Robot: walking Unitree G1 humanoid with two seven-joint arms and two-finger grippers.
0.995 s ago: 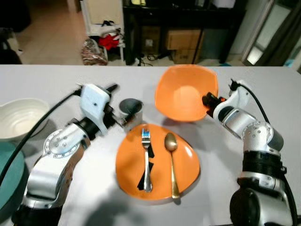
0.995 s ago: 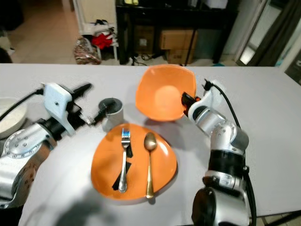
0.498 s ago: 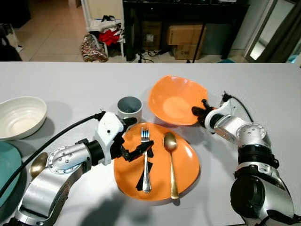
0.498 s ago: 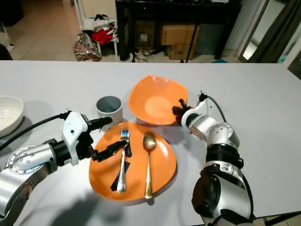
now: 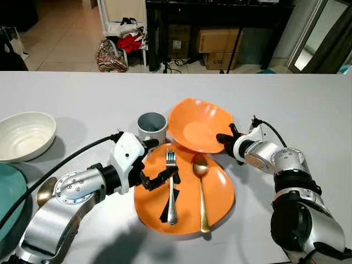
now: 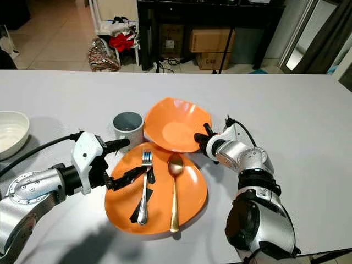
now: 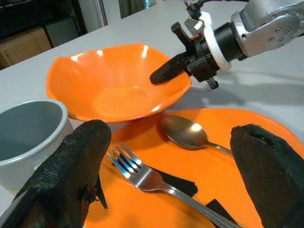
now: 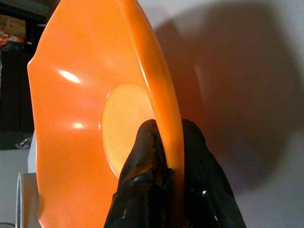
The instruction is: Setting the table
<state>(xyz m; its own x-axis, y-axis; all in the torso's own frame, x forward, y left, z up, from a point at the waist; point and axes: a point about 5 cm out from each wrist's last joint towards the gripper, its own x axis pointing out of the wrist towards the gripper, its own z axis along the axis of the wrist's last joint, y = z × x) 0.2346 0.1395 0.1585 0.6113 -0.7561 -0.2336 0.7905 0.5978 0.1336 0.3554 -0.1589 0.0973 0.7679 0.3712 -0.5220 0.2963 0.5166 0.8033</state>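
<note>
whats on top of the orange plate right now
A silver fork and a gold spoon lie side by side on the orange plate. The orange bowl, pinched by the right gripper, overlaps the plate's far rim, hiding it.

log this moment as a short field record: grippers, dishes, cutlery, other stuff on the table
right gripper: shut on the rim of the orange bowl, one finger inside, one outside
left gripper: open, over the orange plate beside the fork, holding nothing
orange bowl: just behind the plate, beside the grey cup
on the plate: silver fork and gold spoon, side by side
grey cup: upright, behind the plate's left edge
white bowl: far left on the grey table
left edge: a second gold spoon next to a teal dish
</note>
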